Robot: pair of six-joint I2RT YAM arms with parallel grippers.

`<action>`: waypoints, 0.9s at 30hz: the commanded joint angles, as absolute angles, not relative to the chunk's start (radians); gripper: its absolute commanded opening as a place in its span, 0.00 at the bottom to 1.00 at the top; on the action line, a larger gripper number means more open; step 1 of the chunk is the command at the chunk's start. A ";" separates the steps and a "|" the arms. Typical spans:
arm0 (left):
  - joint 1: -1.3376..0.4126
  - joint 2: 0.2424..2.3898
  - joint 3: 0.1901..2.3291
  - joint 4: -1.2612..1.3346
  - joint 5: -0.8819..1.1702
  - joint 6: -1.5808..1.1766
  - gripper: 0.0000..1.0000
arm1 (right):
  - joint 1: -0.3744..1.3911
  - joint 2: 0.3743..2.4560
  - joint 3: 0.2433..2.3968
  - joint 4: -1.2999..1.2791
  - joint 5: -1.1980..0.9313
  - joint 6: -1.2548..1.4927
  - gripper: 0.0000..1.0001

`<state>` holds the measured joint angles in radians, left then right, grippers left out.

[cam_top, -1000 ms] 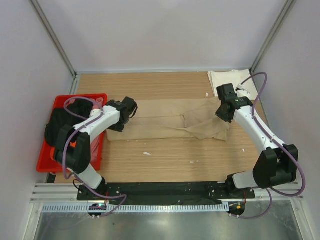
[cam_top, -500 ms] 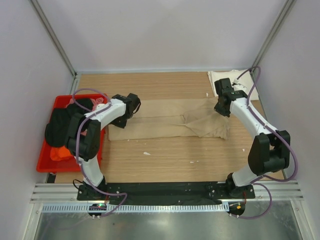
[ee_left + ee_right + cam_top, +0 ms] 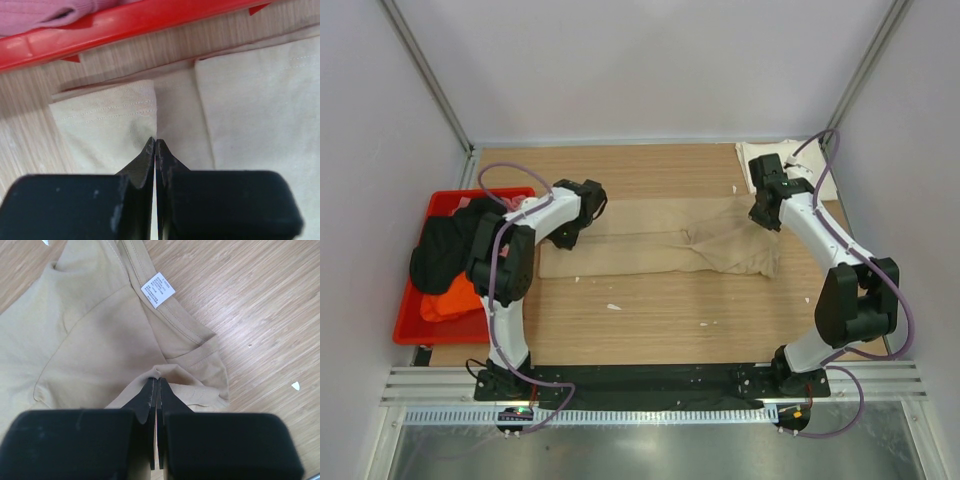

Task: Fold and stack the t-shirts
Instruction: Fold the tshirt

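The left gripper [image 3: 155, 146] and right gripper [image 3: 155, 384] each pinch an edge of the flat tan cloth t-shirt [image 3: 650, 250]. Move both together with even tension, so the fold lands straight.

Bright, even light (soft shadows)

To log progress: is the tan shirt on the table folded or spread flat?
Partly folded: the tan shirt lies as a long strip with one layer lapped over another.

The spread t-shirt [image 3: 640, 255] is tan (its label [image 3: 158, 289] white), the bin [image 3: 408, 324] red, the table [image 3: 670, 320] pale wood-grain.
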<state>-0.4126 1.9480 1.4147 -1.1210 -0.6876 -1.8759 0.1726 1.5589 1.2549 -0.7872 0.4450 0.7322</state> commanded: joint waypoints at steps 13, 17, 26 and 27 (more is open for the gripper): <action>-0.407 2.074 1.605 -1.305 -0.813 -1.845 0.00 | 0.150 1.617 1.325 -0.747 0.486 0.693 0.01; -0.405 2.109 1.626 -1.319 -0.807 -1.844 0.00 | 0.149 1.640 1.322 -0.732 0.468 0.681 0.01; -0.407 2.161 1.706 -1.351 -0.810 -1.793 0.27 | 0.149 1.698 1.330 -0.707 0.417 0.667 0.01; -0.408 2.155 1.716 -1.353 -0.813 -1.784 0.34 | 0.147 1.703 1.330 -0.704 0.420 0.667 0.01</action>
